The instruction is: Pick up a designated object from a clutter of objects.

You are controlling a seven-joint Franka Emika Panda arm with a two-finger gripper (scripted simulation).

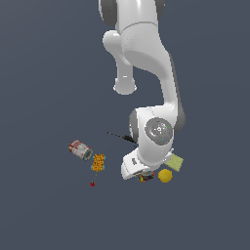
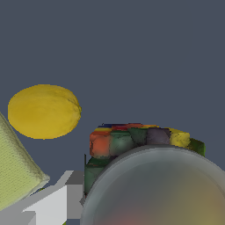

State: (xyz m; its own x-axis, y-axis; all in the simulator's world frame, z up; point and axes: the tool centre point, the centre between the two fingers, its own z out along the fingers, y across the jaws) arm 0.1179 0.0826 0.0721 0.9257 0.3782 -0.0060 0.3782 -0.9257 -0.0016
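Gripper (image 1: pixel 143 177) low over multicoloured can (image 2: pixel 145 145), mid-surface, no counter edge visible | finger spread: cannot tell | risk: fingers nudging adjacent yellow lemon (image 2: pixel 44 111) or sponge (image 2: pixel 15 171).

No readable text, numbers or brand names appear anywhere. The short can's multicoloured side (image 2: pixel 132 140) shows only distinct coloured blocks.

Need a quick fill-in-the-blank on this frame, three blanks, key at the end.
1. In the exterior view, the lemon beside the gripper is coloured ____.
2. The red-and-white can lies on the exterior view's ____ side of the orange box.
3. In the wrist view, the multicoloured can has a round greyish ____ on top.

Missing words: yellow; left; lid
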